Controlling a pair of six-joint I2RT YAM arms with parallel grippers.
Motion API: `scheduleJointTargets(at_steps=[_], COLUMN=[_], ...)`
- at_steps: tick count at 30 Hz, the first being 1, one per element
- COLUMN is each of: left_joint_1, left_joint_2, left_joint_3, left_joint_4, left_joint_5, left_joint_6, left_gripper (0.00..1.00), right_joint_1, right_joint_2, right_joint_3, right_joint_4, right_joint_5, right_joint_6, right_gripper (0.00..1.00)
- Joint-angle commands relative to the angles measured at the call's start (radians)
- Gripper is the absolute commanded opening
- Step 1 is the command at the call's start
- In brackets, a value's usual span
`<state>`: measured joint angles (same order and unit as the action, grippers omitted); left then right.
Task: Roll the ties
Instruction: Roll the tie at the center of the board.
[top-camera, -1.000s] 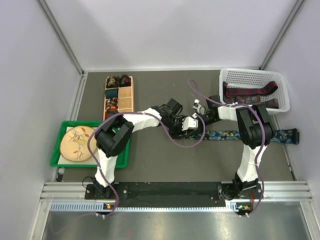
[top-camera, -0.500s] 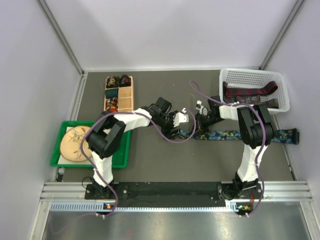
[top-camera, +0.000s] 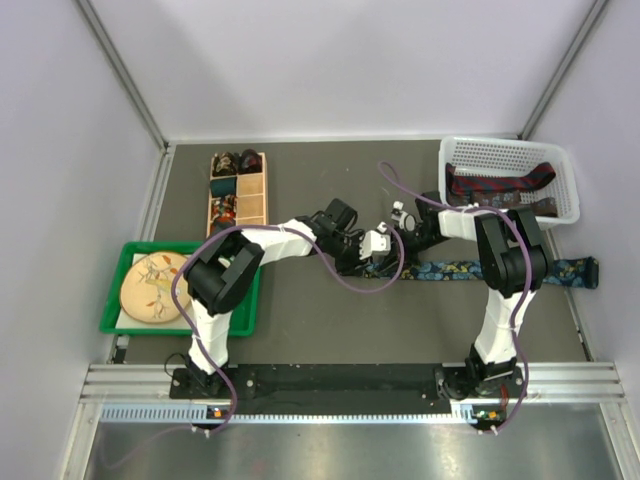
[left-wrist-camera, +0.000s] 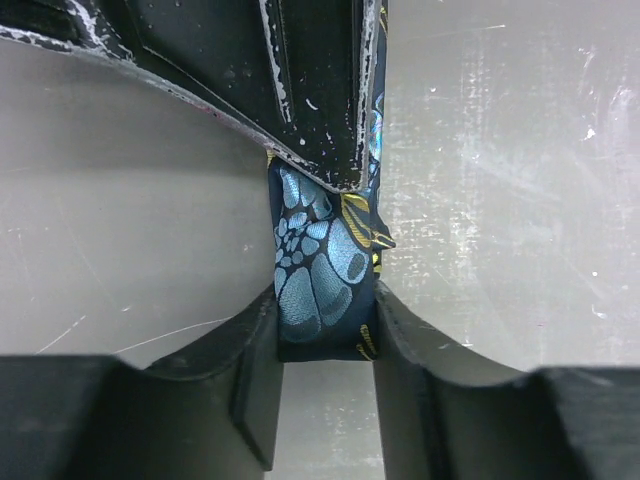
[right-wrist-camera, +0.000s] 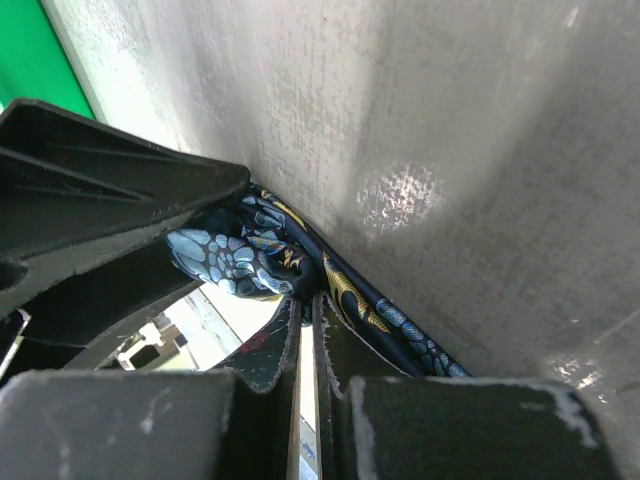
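Observation:
The dark blue floral tie (top-camera: 470, 268) lies flat across the mat from the middle to the right edge. Its left end is lifted and bunched between both grippers. My left gripper (top-camera: 384, 250) is closing on that end; in the left wrist view the tie (left-wrist-camera: 320, 270) sits between the gripper's (left-wrist-camera: 325, 297) fingers. My right gripper (top-camera: 400, 238) meets it from the right. In the right wrist view the right gripper's (right-wrist-camera: 305, 297) jaws are almost closed, pinching the folded tie (right-wrist-camera: 230, 255) at their tips. Dark red patterned ties (top-camera: 500, 185) lie in the basket.
A white basket (top-camera: 560, 165) stands at the back right. A wooden divided box (top-camera: 252, 190) at the back left holds several small coiled ties (top-camera: 225, 205). A green tray (top-camera: 245, 310) with a round plate (top-camera: 155, 285) sits at the left.
My left gripper swung left with the tie's end, then came back a little to the right. The tie's free end now lies further left than one second ago. The right gripper shifted only slightly.

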<state>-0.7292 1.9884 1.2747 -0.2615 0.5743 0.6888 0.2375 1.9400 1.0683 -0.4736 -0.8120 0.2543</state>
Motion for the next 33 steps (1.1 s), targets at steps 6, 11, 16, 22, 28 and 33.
scheduleJointTargets(at_steps=[6,11,16,22,28,33], left_joint_1=[-0.036,-0.052,-0.053,-0.006,0.011,0.002], left_joint_2=[-0.020,0.013,0.035,-0.011,-0.011,-0.004], left_joint_3=[0.083,0.135,0.173,0.103,0.092,0.092], left_joint_4=[0.056,0.076,0.024,-0.062,-0.099,-0.062], left_joint_5=[0.062,0.076,0.064,0.038,0.007,0.042], left_joint_6=[-0.069,-0.107,-0.085,-0.022,0.005,-0.032], left_gripper=[0.38,0.38,0.43,0.63,0.68,0.79], right_joint_1=[0.000,0.000,-0.001,-0.001,-0.001,0.000], right_joint_2=[0.031,0.031,0.031,0.033,0.034,0.030], right_joint_3=[0.022,0.016,0.016,0.016,0.019,0.019], right_joint_4=[-0.020,-0.023,-0.026,-0.023,-0.028,-0.025], right_joint_5=[0.119,0.126,0.139,0.149,0.143,0.129], right_joint_6=[-0.049,-0.049,-0.056,-0.050,-0.053,-0.046], right_gripper=[0.00,0.00,0.00,0.00,0.00,0.00])
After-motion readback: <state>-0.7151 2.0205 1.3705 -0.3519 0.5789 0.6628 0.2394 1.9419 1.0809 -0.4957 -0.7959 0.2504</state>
